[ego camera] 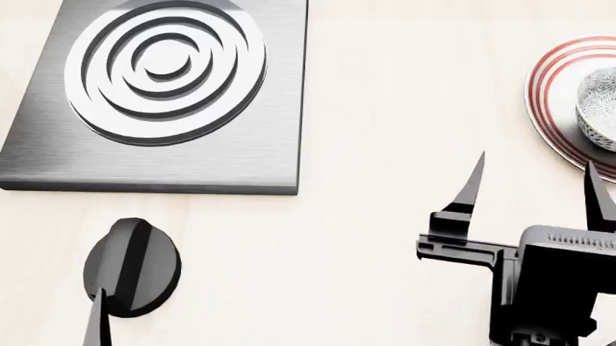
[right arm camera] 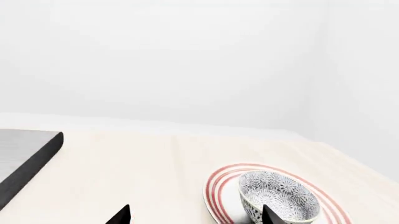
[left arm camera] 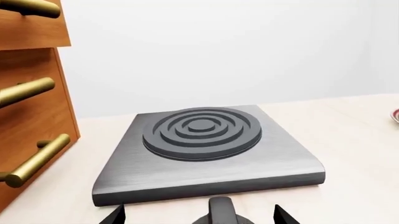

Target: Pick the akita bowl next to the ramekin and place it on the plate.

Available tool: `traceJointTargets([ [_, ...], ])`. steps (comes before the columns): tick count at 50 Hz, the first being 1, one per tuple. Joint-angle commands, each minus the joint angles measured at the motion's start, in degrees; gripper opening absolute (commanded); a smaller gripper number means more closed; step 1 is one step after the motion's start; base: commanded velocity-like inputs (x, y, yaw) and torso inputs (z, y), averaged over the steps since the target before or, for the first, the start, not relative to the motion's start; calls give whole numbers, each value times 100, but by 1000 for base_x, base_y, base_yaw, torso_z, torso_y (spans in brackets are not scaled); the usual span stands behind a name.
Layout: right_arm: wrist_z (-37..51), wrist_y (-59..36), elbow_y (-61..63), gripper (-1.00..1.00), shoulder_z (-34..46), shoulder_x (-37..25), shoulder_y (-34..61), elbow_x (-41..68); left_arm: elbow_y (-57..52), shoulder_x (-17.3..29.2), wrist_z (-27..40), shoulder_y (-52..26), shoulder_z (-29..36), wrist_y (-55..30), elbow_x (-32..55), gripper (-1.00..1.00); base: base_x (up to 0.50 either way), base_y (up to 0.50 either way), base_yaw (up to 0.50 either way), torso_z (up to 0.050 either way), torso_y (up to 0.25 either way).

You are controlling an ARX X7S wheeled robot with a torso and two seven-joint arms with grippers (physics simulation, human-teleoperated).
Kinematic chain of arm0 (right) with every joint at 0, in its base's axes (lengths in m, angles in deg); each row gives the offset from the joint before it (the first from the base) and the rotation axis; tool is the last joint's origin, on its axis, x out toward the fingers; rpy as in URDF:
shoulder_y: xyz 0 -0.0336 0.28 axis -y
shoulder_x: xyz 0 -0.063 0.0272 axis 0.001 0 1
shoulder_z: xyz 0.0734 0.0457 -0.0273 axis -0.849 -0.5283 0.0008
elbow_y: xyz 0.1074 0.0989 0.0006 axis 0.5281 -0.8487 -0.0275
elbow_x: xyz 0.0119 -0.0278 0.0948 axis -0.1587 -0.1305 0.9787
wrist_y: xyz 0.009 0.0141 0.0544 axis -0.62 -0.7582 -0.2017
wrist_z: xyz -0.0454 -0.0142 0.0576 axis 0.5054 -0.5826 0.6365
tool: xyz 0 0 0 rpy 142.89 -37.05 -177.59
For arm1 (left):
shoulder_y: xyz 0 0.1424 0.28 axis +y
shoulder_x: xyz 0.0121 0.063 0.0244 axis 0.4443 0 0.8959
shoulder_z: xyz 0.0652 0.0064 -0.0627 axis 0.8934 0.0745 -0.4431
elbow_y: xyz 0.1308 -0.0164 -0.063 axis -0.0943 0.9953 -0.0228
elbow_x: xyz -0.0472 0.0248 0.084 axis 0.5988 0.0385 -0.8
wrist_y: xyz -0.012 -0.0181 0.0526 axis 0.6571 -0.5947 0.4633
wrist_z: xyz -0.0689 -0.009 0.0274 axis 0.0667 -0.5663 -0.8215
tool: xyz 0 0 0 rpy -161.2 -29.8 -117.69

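Observation:
The akita bowl (right arm camera: 278,196), grey-and-white speckled, stands upright on the plate (right arm camera: 216,188), which is white with red rings. In the head view the akita bowl (ego camera: 601,108) and the plate (ego camera: 552,108) sit at the far right edge, partly cut off. My right gripper (ego camera: 534,164) is open and empty, just short of the plate's near rim and apart from the bowl. Its fingertips (right arm camera: 122,216) frame the bare counter and the plate's edge. My left gripper (left arm camera: 199,217) is open and empty in front of the hob. The ramekin is out of view.
A grey square hob (ego camera: 164,94) with raised dark rings lies at the left, also seen as the hob (left arm camera: 206,154) in the left wrist view. A wooden drawer unit (left arm camera: 31,116) with brass handles stands beside it. A white wall backs the pale counter (ego camera: 385,108).

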State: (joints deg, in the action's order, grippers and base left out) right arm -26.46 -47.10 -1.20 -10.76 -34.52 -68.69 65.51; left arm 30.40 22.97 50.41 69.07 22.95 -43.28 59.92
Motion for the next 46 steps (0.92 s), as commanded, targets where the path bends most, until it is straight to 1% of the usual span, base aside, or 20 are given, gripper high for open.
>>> traceJointTargets([
  [1, 157, 201, 268, 100, 362, -37, -349, -6, 15, 7, 7, 11, 29, 18, -17, 100, 0, 0, 0, 0, 0],
  [14, 236, 363, 612, 100, 712, -144, -585, -45, 40, 7, 24, 8, 57, 37, -42, 100, 0, 0, 0, 0, 0],
  [35, 431, 517, 1239, 100, 1202, -97, -1004, 180, 88, -18, 37, -19, 136, 13, -52, 100, 0, 0, 0, 0, 0],
  [45, 653, 806, 1398, 100, 1606, -195, -1234, -268, 49, -44, 76, -27, 111, -27, 47, 100, 0, 0, 0, 0, 0],
  [46, 636, 772, 1419, 100, 1607, -182, -1237, -174, 38, -46, 79, -29, 108, -32, 62, 100, 0, 0, 0, 0, 0],
])
